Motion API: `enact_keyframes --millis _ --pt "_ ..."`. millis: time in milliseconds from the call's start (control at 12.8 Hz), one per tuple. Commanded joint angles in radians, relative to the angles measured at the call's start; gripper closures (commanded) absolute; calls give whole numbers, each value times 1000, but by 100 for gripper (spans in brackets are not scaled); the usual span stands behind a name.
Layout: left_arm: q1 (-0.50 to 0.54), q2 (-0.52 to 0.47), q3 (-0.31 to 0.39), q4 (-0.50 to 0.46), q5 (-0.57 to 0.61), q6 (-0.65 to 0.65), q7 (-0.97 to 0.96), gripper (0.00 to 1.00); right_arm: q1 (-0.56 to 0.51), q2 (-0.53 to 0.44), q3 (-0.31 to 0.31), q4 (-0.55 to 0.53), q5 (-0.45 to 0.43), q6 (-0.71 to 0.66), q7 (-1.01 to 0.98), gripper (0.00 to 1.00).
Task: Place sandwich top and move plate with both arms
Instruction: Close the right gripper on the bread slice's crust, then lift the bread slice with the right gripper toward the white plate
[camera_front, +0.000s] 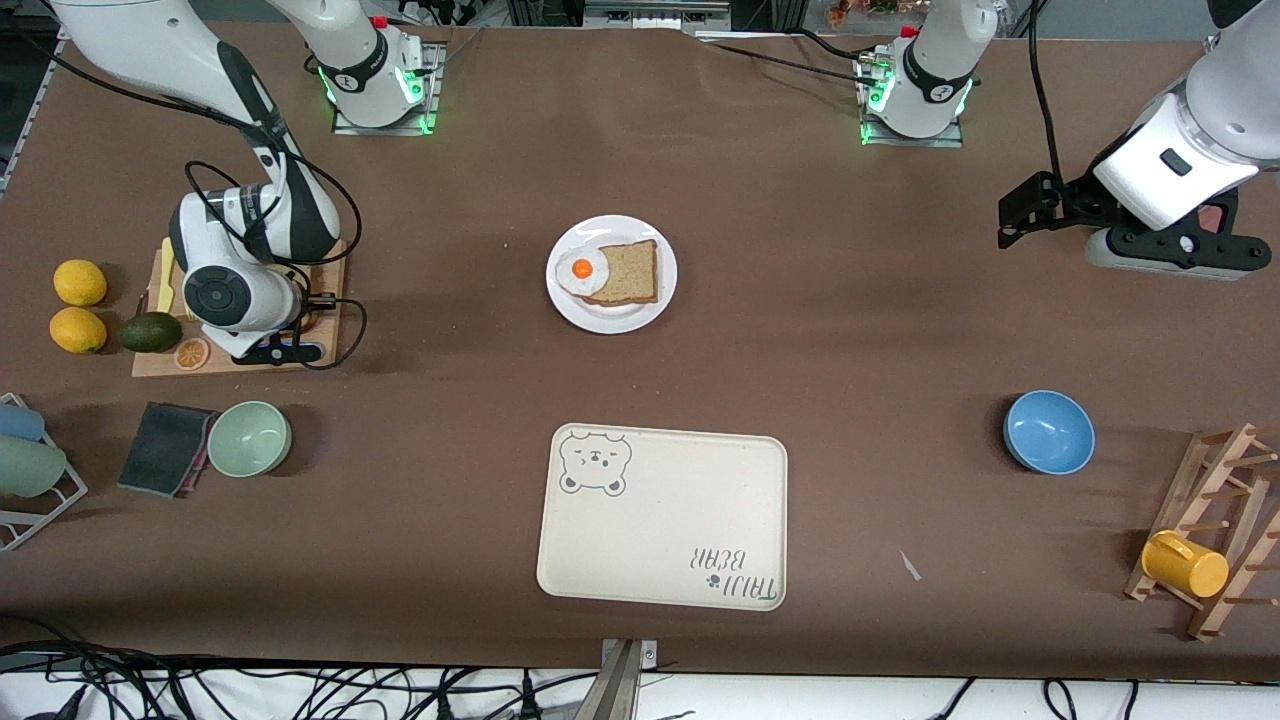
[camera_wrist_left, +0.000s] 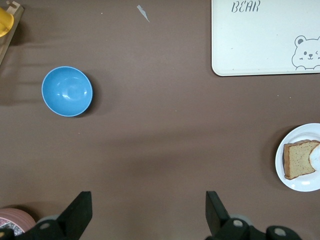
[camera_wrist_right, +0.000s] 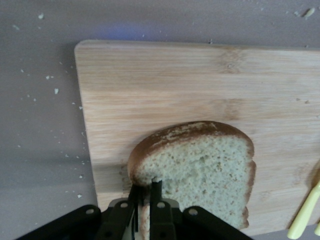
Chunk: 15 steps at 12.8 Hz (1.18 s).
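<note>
1. The right gripper (camera_wrist_right: 145, 192) is down at the board (camera_wrist_right: 165, 80) toward the right arm's end of the table; its fingers are pinched together on the crust edge of the sandwich top (camera_wrist_right: 200, 170), which lies on the board.
2. A pale yellow knife handle (camera_wrist_right: 305, 210) lies on the board beside the bread.
3. The plate (camera_front: 640, 310) sits mid-table, farther from the front camera than the tray (camera_front: 660, 520); it holds another slice (camera_front: 625, 272) with an egg (camera_front: 580, 270) on its end toward the right arm.
4. The left gripper (camera_wrist_left: 147, 215) waits in the air over bare table toward the left arm's end; its fingers (camera_wrist_left: 77, 212) stand wide apart, holding nothing.
5. A blue bowl (camera_front: 1048, 431) sits nearer the front camera than that gripper's spot; a green bowl (camera_front: 249, 438) sits near the board.
</note>
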Motion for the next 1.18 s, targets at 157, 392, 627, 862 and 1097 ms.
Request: enact_keyframes --millis 157,392,627,862,1097 --pt "-4 6 -2 14 7 2 -1 0 5 14 15 160 4 -219 13 100" --pt "-4 6 -2 14 7 2 -1 0 18 11 65 273 53 -390 17 100" --pt "-4 6 -2 14 7 2 -1 0 31 14 169 399 61 -533 135 100" --pt "-5 8 -5 16 -3 3 -2 0 80 34 278 499 137 -599 310 100" --pt "-5 19 -5 18 -17 6 -2 0 209 86 286 574 268 -599 451 100"
